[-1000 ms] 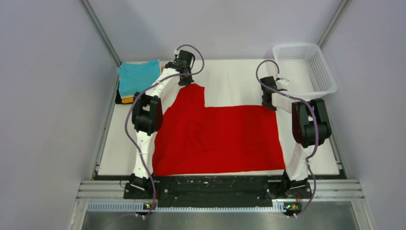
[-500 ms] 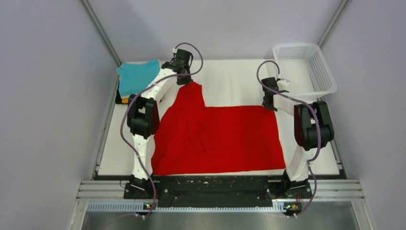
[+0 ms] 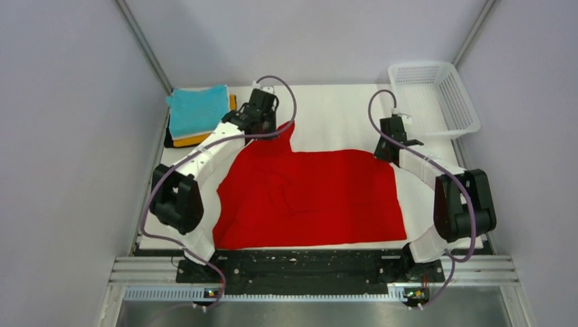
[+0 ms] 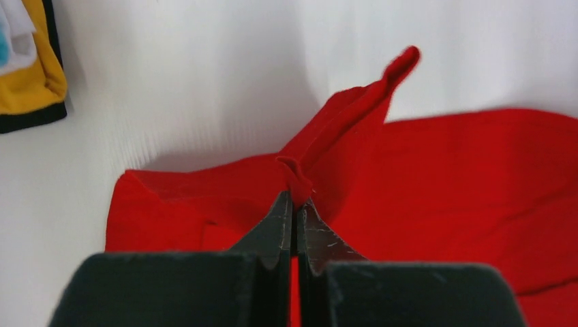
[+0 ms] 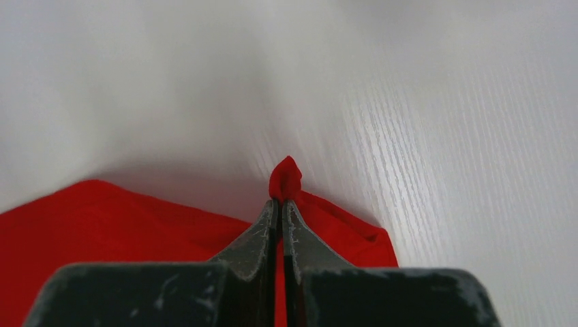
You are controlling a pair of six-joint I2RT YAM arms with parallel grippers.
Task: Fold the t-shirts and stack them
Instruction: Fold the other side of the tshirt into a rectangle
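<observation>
The red t-shirt (image 3: 313, 194) lies spread over the middle of the white table. My left gripper (image 3: 262, 129) is shut on its far left part and lifts a fold of the cloth (image 4: 354, 116); the pinch shows in the left wrist view (image 4: 294, 197). My right gripper (image 3: 387, 151) is shut on the shirt's far right corner (image 5: 286, 178), pinched between its fingertips (image 5: 279, 204). A folded stack with a turquoise shirt (image 3: 198, 109) on top, orange-yellow (image 4: 31, 82) and black below, sits at the far left.
A white mesh basket (image 3: 431, 99) stands at the far right corner of the table. Grey walls and metal posts close in the sides and back. The black rail (image 3: 307, 266) with the arm bases runs along the near edge.
Both grippers moved up, lifting the shirt's far edge with them. The left sleeve part is now raised and bunched, and both elbows have swung outward.
</observation>
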